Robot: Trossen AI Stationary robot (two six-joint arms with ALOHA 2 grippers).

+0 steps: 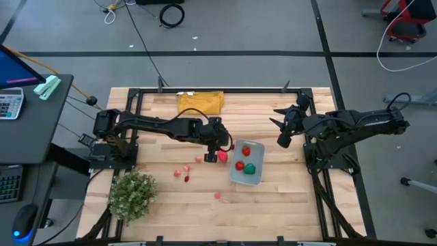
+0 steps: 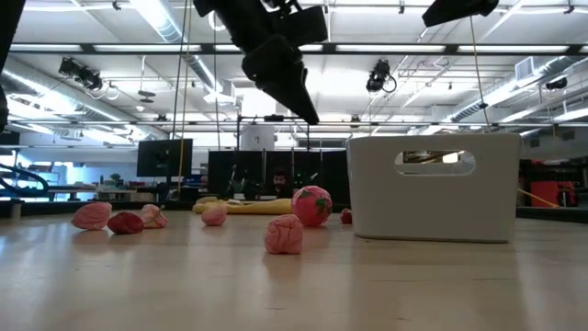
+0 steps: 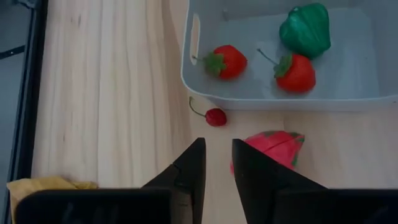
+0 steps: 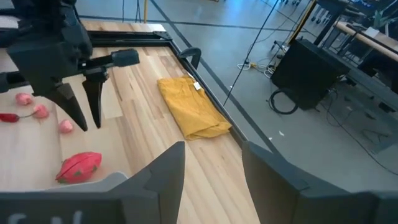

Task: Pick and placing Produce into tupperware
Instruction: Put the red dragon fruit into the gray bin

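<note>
The tupperware (image 1: 254, 175) holds two strawberries (image 3: 227, 61) and a green piece (image 3: 305, 29). Just beside its wall, the left gripper (image 3: 217, 163) hovers open and empty above a red-pink piece (image 3: 275, 147). Right gripper (image 4: 211, 163) open, well away

High view looked straight down from above on the whole table (image 1: 273, 198), both arms and some surrounding floor; farthest of the four.

Low view sat at tabletop height, facing level across the boards into the room; the tupperware (image 2: 434, 187) and the pink produce pieces (image 2: 284, 234) stood close before it.

Left wrist view looked steeply down past its own fingers (image 3: 188, 177), close on the tupperware (image 3: 205, 87) wall and the wood beside it.

Right wrist view faced obliquely across the table past its own fingers (image 4: 158, 177), toward the yellow cloth (image 4: 189, 109), the left gripper (image 4: 79, 102) and the floor beyond.

All four shared the tupperware's surroundings; the cloth (image 1: 201, 102) appeared in the high, low and both wrist views.
</note>
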